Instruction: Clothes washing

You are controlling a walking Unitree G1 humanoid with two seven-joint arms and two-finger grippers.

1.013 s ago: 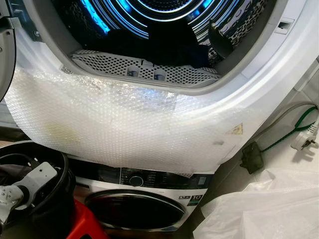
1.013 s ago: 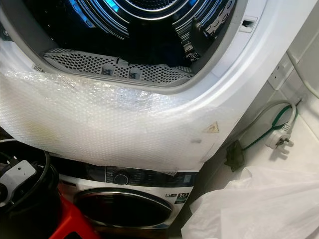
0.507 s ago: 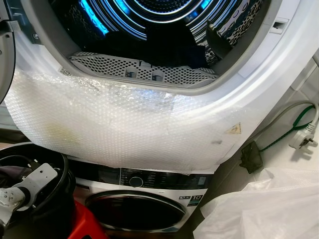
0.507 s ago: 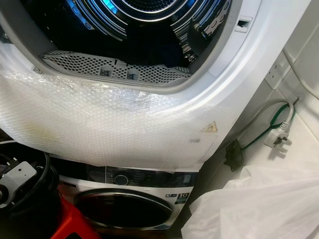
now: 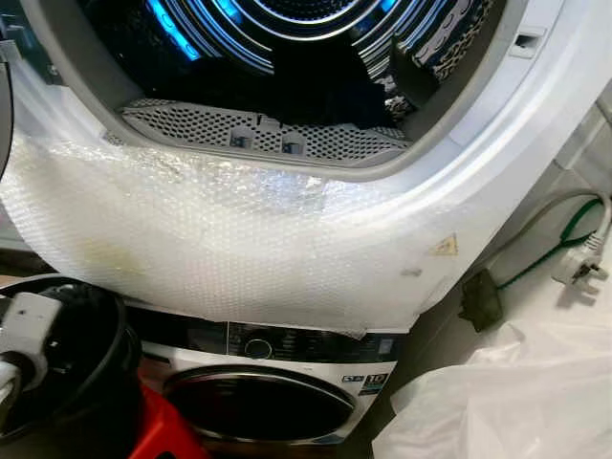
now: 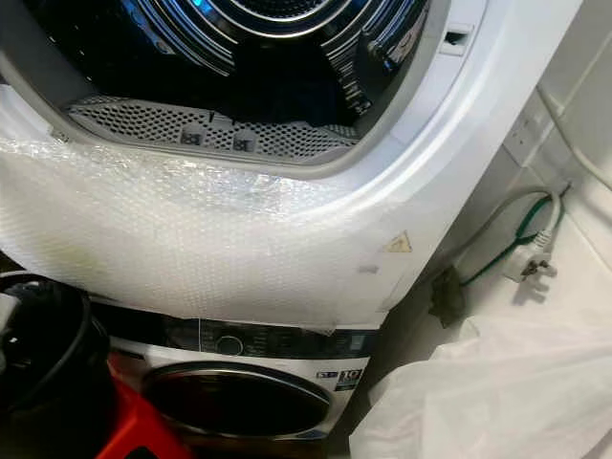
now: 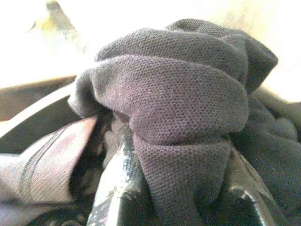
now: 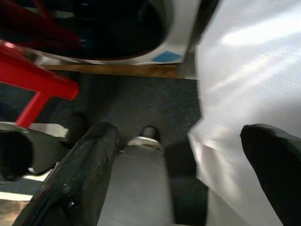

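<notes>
stacked laundry pair, head views: upper machine (image 5: 535,143) w/ door open, drum (image 5: 287,38) lit blue inside, dark clothes (image 5: 325,86) lying at the drum's bottom behind a perforated grey lint filter (image 5: 258,134). bubble wrap (image 5: 220,239) hangs over the upper machine's lower front, reaching down to the control panel (image 5: 277,344) of the lower machine, whose round dark door (image 5: 258,406) is closed. lower left: black basket (image 5: 86,382) w/ the left arm's white wrist housing (image 5: 29,325) over it; red stool (image 5: 158,435) just beside the basket. right side: white plastic bag (image 5: 507,402) on the floor, white plug w/ green cable (image 5: 579,263) against the wall. left wrist view: left claw (image 7: 174,188) closed on a bunched dark knit garment (image 7: 178,94), fabric wadded betw. both black fingers (image 7: 113,188); a pinkish-grey cloth (image 7: 47,165) lies beside it. right wrist view: right claw (image 8: 188,179) spread wide, nothing betw. its fingers, hanging low above dark floor (image 8: 136,103), near the bag and stool.
</notes>
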